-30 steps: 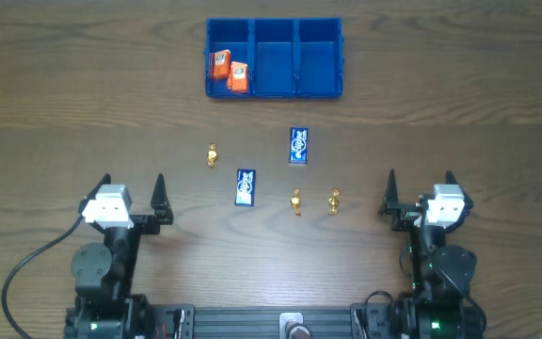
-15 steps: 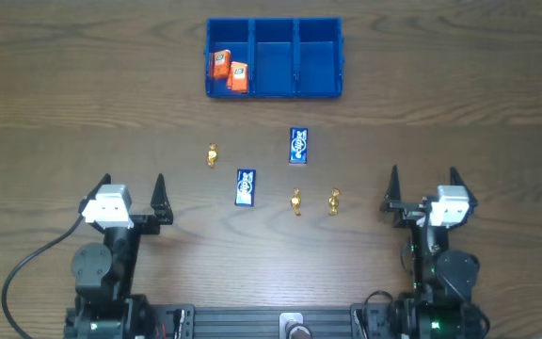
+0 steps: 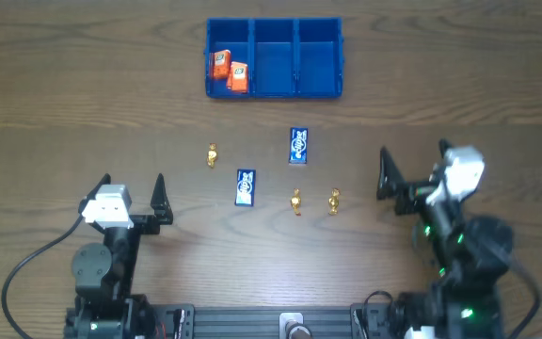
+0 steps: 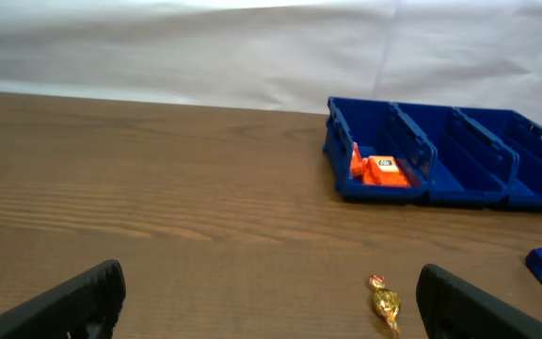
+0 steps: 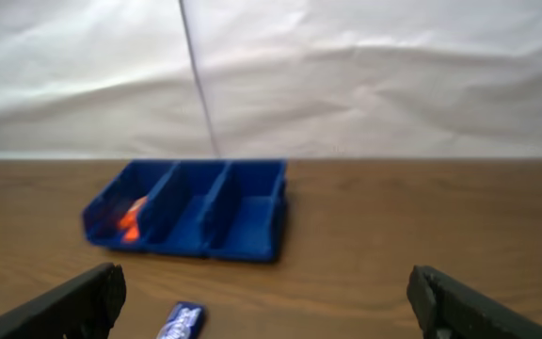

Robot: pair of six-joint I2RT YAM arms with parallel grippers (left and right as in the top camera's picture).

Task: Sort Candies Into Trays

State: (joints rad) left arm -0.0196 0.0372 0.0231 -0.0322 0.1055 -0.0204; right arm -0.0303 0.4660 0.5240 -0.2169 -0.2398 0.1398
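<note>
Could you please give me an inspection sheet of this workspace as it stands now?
Surface: wooden table.
Job's things: blue tray with three compartments; two orange candies in the one at the top view's left, the other two empty; two blue candies and three gold candies loose on the table.
Clutter: nothing seen.
Grippers: left gripper open, empty; right gripper open, empty.
Cables: black cable looping beside the left arm's base.
Surroundings: white backdrop behind the table.

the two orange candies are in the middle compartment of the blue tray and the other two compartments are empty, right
Not the middle: the top view shows the two orange candies in the blue tray's leftmost compartment. The other two compartments are empty.
</note>
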